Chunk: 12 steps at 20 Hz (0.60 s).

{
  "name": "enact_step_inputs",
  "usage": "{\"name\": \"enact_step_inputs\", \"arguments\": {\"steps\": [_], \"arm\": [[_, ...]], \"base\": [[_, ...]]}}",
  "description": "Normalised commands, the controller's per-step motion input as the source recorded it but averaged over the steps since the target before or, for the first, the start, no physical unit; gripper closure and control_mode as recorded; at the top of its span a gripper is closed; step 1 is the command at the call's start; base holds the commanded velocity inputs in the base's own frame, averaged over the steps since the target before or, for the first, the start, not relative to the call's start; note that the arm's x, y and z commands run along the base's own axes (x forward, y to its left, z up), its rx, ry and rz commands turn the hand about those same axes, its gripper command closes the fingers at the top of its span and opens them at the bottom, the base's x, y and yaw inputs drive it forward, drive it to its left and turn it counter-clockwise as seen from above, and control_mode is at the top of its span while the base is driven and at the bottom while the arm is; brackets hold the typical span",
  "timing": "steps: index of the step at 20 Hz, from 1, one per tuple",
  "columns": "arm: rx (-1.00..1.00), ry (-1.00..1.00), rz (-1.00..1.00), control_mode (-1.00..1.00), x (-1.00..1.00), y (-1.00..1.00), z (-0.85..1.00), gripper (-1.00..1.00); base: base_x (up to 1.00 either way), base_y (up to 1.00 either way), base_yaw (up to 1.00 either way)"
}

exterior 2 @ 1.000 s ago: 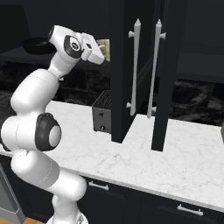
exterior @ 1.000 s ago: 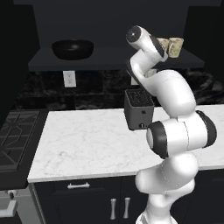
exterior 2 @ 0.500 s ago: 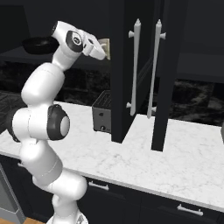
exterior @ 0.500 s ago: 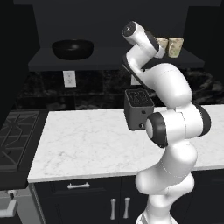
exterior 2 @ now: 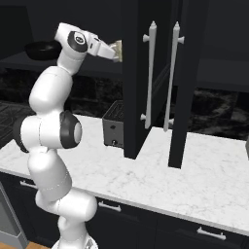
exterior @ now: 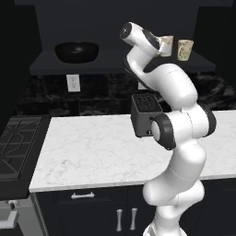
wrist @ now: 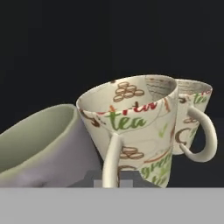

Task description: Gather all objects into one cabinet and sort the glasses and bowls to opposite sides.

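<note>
My gripper (exterior: 160,46) is up at the dark cabinet's shelf (exterior: 110,62), shut on the loop handle of a cream mug (exterior: 167,45). The hand view has this mug (wrist: 140,127) in the middle, printed with "tea", its handle between my fingertips (wrist: 94,177). A second printed mug (exterior: 185,49) stands just to its right on the shelf, behind it (wrist: 194,109) in the hand view. A plainer mug (wrist: 39,148) is close on the left. The black bowl (exterior: 76,50) sits at the shelf's left end. From the right, the held mug (exterior 2: 118,50) peeks past the door edge.
A dark toaster (exterior: 145,115) stands on the white marble counter (exterior: 92,152) below the shelf. Two tall cabinet doors with silver handles (exterior 2: 151,73) hang open over the counter's right part. A stove (exterior: 14,143) lies at the far left.
My hand has shifted left along the shelf with the mug in its grip, opening a gap between it and the mug to its right.
</note>
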Motion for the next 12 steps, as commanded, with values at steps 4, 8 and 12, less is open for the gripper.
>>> {"name": "enact_step_inputs", "arguments": {"steps": [4,8,12], "arm": [[-0.1,0.09,0.0,-1.0,0.0,0.0,-0.53,1.0],[-0.02,0.02,0.0,-1.0,-0.13,-0.1,-0.47,1.0],[0.0,0.0,0.0,-1.0,-0.17,-0.23,-0.39,1.0]], "base": [[0.0,0.0,0.0],[0.0,0.0,0.0],[0.0,0.0,0.0]]}}
